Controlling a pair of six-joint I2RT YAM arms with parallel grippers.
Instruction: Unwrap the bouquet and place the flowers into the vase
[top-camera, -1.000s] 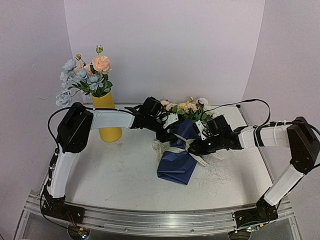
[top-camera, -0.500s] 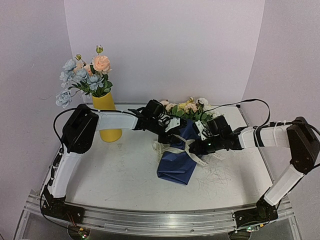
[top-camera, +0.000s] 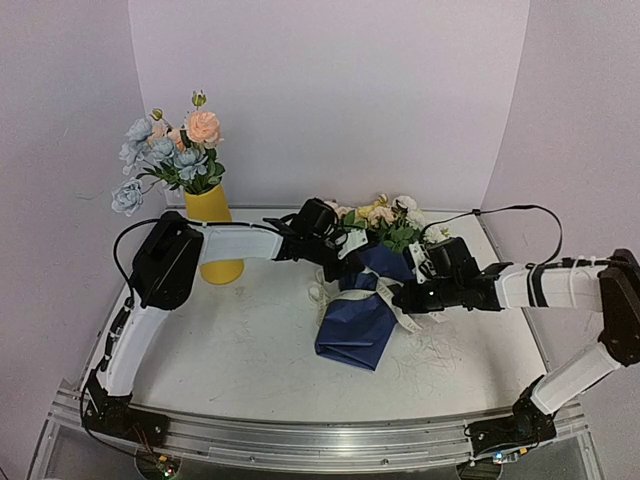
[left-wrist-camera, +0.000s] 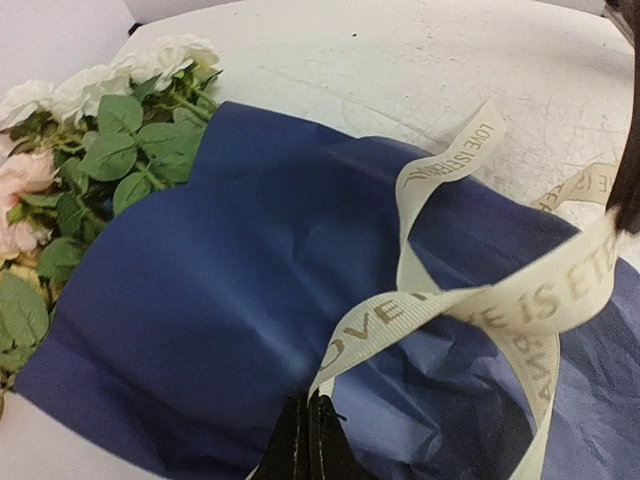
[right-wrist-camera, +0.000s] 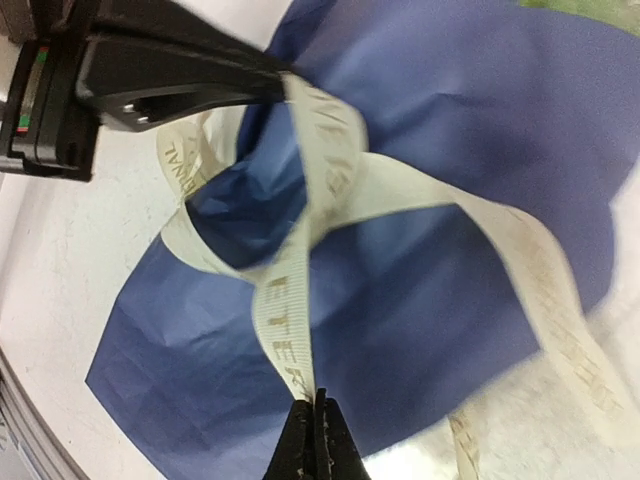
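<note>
Two grippers: left gripper (left-wrist-camera: 308, 402) and right gripper (right-wrist-camera: 312, 402), each with its fingers pinched together on the ribbon (left-wrist-camera: 530, 300).
Writing: gold capitals on the cream ribbon; the left wrist view gives "LOVE IS ETE", running off at the edge, and the right wrist view gives "ETER"; other loops show parts of the same words.
Bouquet: one bouquet (top-camera: 365, 325), lying at the middle of the table (top-camera: 240, 350) between the two arms, wrapped in dark blue paper, its heads toward the back wall.
Flowers: white, pink and yellow heads with green leaves (top-camera: 385, 220) sticking out of the far end of the wrap; too bunched to count.
Vase: one yellow vase (top-camera: 208, 205), upright at the back left, well apart from the bouquet, holding pale blue and peach blooms (top-camera: 175, 150).
Change, left: a second ago its fingers stood apart above the wrap; now they are clamped on a ribbon strand.
Change, right: the arm has drawn off to the right, pulling the ribbon with it.
Change, bouquet: not visibly shifted.
</note>
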